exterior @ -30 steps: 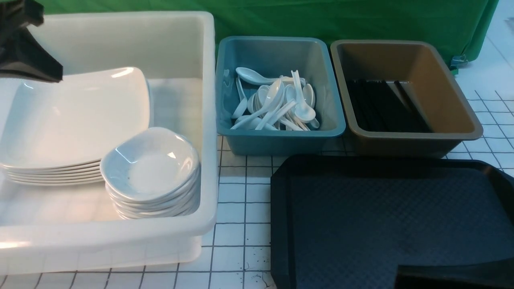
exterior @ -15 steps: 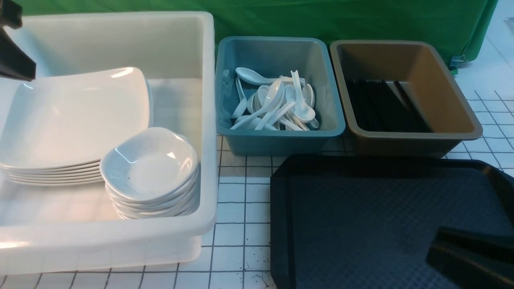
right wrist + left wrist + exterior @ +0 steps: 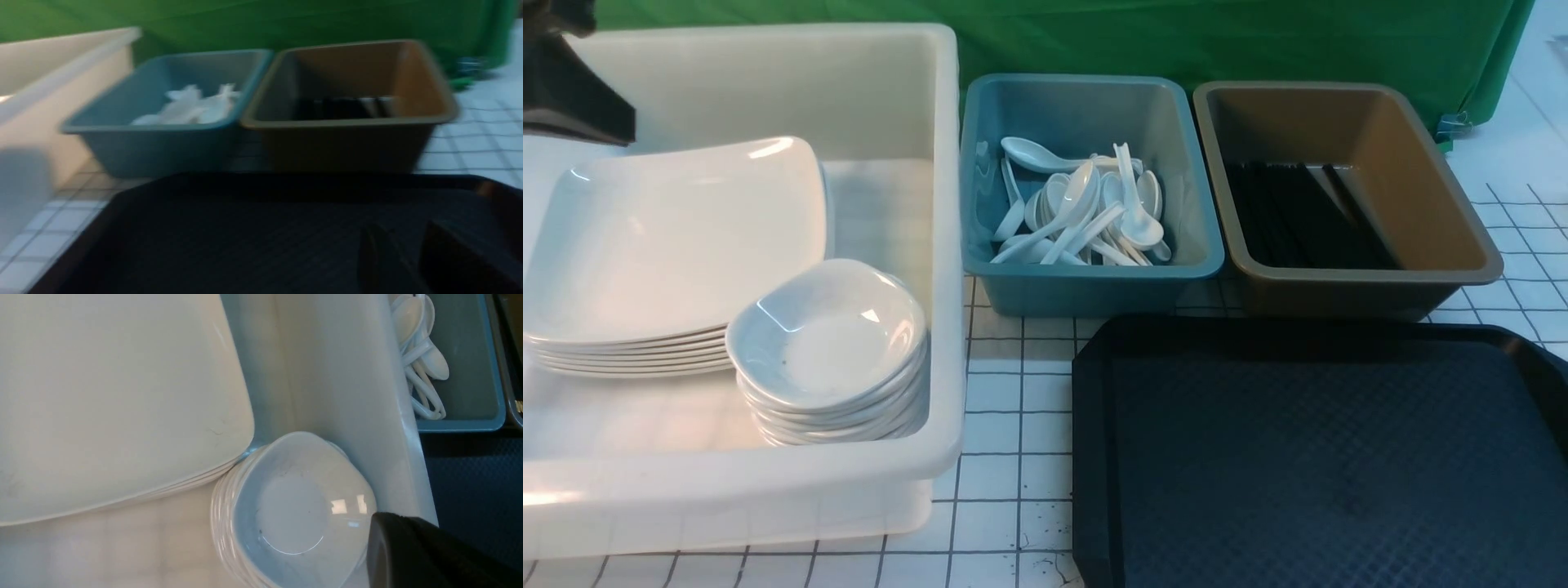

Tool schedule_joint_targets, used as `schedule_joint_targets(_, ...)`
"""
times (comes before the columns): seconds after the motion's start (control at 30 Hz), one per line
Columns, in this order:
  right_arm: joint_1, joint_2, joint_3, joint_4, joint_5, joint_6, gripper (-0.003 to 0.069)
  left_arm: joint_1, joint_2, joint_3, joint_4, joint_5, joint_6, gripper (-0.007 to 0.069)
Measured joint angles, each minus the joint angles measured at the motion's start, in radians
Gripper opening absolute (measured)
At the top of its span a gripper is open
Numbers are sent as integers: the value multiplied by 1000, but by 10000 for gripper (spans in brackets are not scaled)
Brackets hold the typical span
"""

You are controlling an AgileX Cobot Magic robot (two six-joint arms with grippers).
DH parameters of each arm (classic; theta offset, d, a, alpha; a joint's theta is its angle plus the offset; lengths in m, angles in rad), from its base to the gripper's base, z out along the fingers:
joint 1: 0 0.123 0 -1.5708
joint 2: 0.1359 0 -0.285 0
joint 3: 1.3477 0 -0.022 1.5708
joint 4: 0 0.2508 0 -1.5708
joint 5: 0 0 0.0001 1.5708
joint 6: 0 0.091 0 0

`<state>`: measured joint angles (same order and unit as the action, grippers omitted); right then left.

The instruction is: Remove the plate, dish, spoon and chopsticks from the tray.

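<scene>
The black tray (image 3: 1323, 457) lies bare at the front right, also seen in the right wrist view (image 3: 245, 237). A stack of several white plates (image 3: 678, 237) and a stack of small dishes (image 3: 829, 331) sit in the white tub. White spoons (image 3: 1086, 212) are piled in the teal tub, and black chopsticks (image 3: 1307, 216) lie in the brown tub. My left gripper (image 3: 392, 531) is shut and empty, hovering over the dish stack (image 3: 294, 506) beside the plates (image 3: 114, 404). My right gripper (image 3: 402, 234) hangs low over the tray, its fingers apart with nothing between them.
The white tub (image 3: 947, 245) fills the left side. The teal tub (image 3: 1094, 273) and the brown tub (image 3: 1454, 212) stand side by side behind the tray. A green cloth (image 3: 1176, 33) hangs at the back. The table (image 3: 1013, 425) is white with a grid.
The right gripper, seen over the tray's front right corner half a second ago, has left the front view. The left arm shifted slightly at the top left.
</scene>
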<state>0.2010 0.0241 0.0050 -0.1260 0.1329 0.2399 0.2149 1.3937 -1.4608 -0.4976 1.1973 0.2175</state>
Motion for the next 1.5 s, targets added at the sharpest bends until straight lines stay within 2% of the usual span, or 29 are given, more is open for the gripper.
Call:
schedule_joint_targets(0.07,-69,-19,0,0,30,0,170,-47,0,0,5,-1,0,20)
schedule_joint_targets(0.13,-99,-22,0,0,48,0,174,-79,0,0,7,-1,0,20)
schedule_joint_targets(0.27,-170,-22,0,0,66,0,185,-206,0,0,12,-3,0,20)
schedule_joint_targets(0.53,-187,-22,0,0,68,0,197,-450,-1,0,43,20,-5,20)
schedule_joint_targets(0.63,-188,-22,0,0,68,0,198,-511,-10,0,94,21,-20,20)
schedule_joint_targets(0.7,-188,-22,0,0,68,0,203,-570,-30,0,176,22,-52,20)
schedule_joint_targets(0.83,-188,-22,0,0,68,0,209,-607,-86,0,281,23,-101,20)
schedule_joint_targets(1.13,-188,-22,0,0,94,-44,227,-607,-269,19,315,22,-129,20)
schedule_joint_targets(1.3,-188,-22,0,0,100,-248,237,-607,-401,119,315,-2,-145,20)
schedule_joint_targets(1.5,-188,-22,0,0,102,-289,237,-607,-460,188,315,-33,-147,20)
